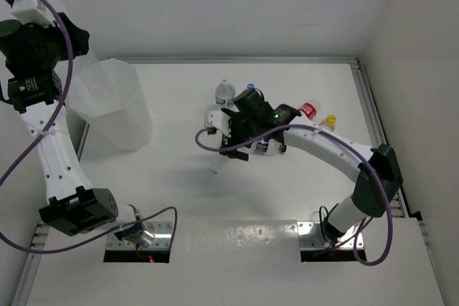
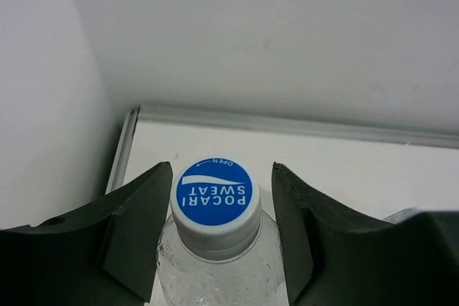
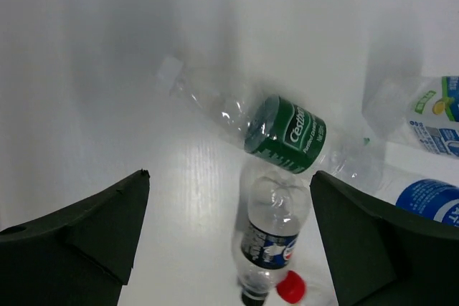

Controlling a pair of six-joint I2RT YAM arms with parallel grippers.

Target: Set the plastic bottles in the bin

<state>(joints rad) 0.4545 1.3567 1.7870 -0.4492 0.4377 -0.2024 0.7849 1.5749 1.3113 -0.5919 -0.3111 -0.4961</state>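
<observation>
Translucent white, the bin (image 1: pixel 122 123) stands at the desk's (image 1: pixel 179 198) far left. The left jaws are closed partway on a blue-capped bottle (image 2: pixel 217 202), gripping its clear shoulders up in the air. The right jaws gape wide and hold nothing, hanging over mid-desk above a green-labelled bottle (image 3: pixel 287 134) lying aslant, a dark-capped bottle (image 3: pixel 267 245) just beside it. A yellow-capped bottle (image 1: pixel 330 120) sits further right.

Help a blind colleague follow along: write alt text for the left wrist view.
A clear plastic bottle with a blue-and-white cap is gripped between the left gripper's two dark fingers, seen from above the cap. Beyond are the white table and pale walls.
</observation>
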